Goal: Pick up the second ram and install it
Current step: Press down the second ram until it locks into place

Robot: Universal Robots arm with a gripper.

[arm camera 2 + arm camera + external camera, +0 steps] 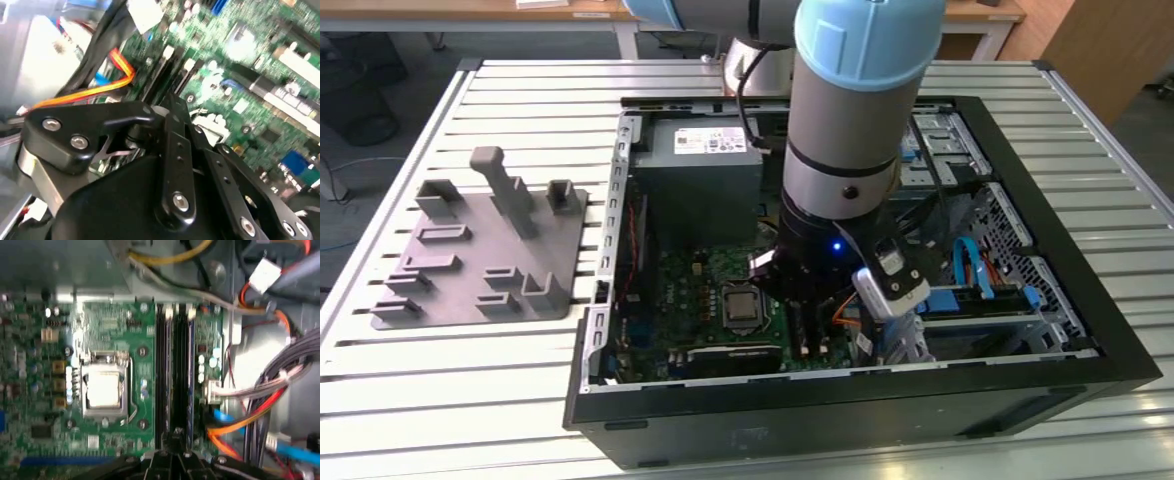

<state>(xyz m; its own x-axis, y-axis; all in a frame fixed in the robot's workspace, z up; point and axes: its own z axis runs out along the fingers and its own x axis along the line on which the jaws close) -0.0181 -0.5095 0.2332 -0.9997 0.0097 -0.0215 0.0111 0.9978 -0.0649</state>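
One second ram [190, 375] sits seated beyond the gripper [176, 440].

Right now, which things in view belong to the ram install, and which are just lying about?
Job: gripper, low over the slots; bluish strip in them, likely the ram; motherboard.
Lying about: fixture on the table; power supply; cables; CPU socket.

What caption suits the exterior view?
Grey-and-blue robot arm reaching into open black computer case beside grey plastic fixture.
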